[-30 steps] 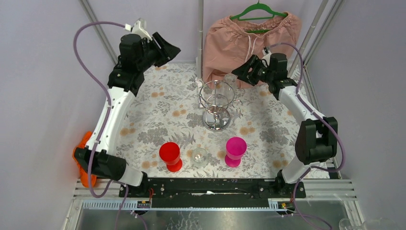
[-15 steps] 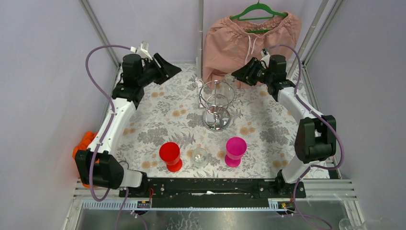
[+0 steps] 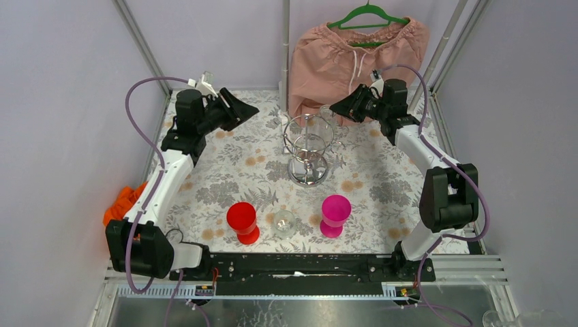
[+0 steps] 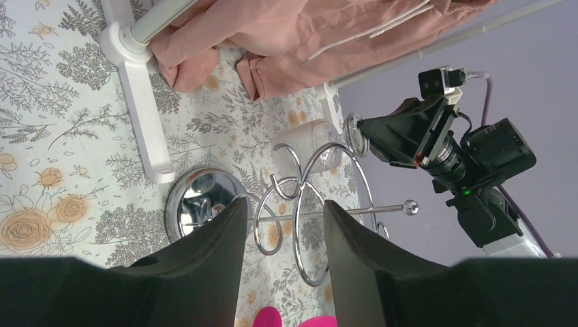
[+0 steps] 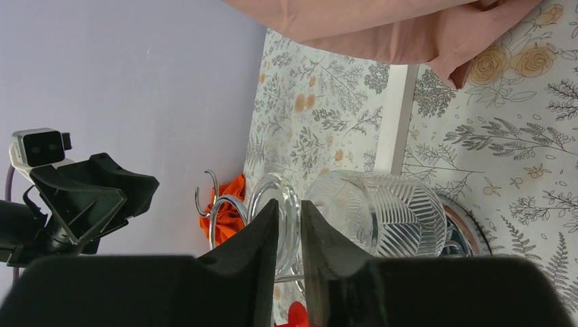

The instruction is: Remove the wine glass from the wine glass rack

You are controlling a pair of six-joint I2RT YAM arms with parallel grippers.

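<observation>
The chrome wine glass rack [image 3: 309,146] stands at the table's middle back; it also shows in the left wrist view [image 4: 307,211]. A clear ribbed wine glass [image 3: 327,113] hangs upside down on the rack's far right side. My right gripper [image 3: 339,107] is at its stem. In the right wrist view the gripper [image 5: 300,208] has its jaws nearly together between the glass's round foot [image 5: 285,204] and its bowl [image 5: 382,214]; the stem is hidden between them. My left gripper [image 3: 247,109] is open and empty, left of the rack, and points at it [image 4: 281,211].
A red cup [image 3: 242,221], a small clear glass [image 3: 283,222] and a pink cup [image 3: 335,214] stand near the front. A pink garment [image 3: 358,58] hangs on a green hanger behind the rack, next to a grey pole [image 3: 285,48]. Orange cloth [image 3: 123,201] lies at the left edge.
My right gripper stayed at the hanging glass and its jaws narrowed around the stem. My left arm came down.
</observation>
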